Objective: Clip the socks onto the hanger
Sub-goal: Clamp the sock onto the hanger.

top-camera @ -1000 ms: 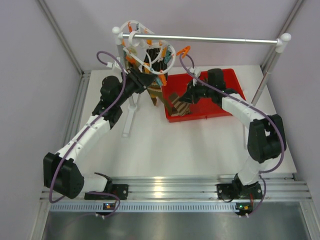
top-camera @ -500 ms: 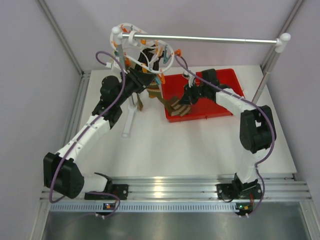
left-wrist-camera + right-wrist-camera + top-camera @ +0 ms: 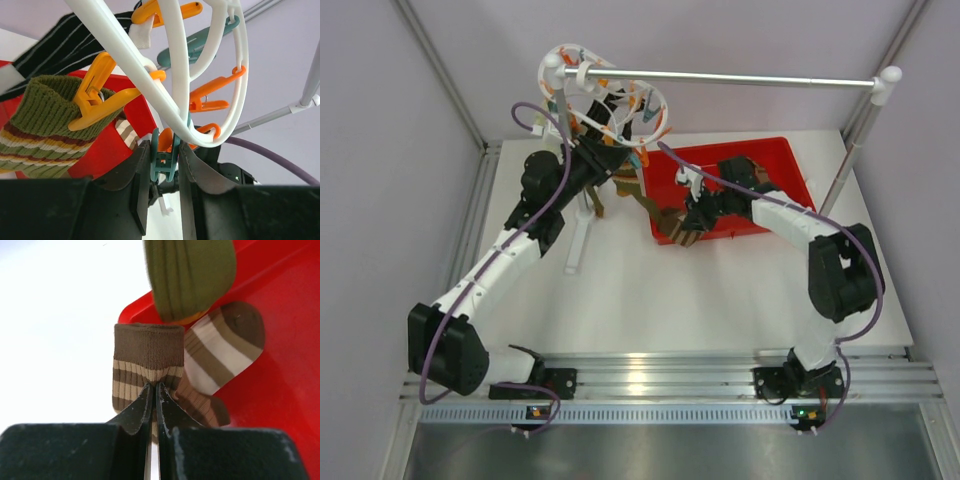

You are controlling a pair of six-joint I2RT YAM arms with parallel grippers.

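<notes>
Hanger swung left; left fingers clamp teal clip, right fingers brown sock.

Left arm, right arm: white link shells, bulky black joint housings, black bases. Purple cable looped loosely along each. Fingers were matte black, flat, tapered.

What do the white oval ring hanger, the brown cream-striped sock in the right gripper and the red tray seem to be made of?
White oval ring hanger: probably moulded plastic, smooth and slightly glossy.
Brown cream-striped sock: soft knitted fabric, visibly ribbed cuff.
Red tray: likely hard plastic, evenly and faintly shiny.
</notes>
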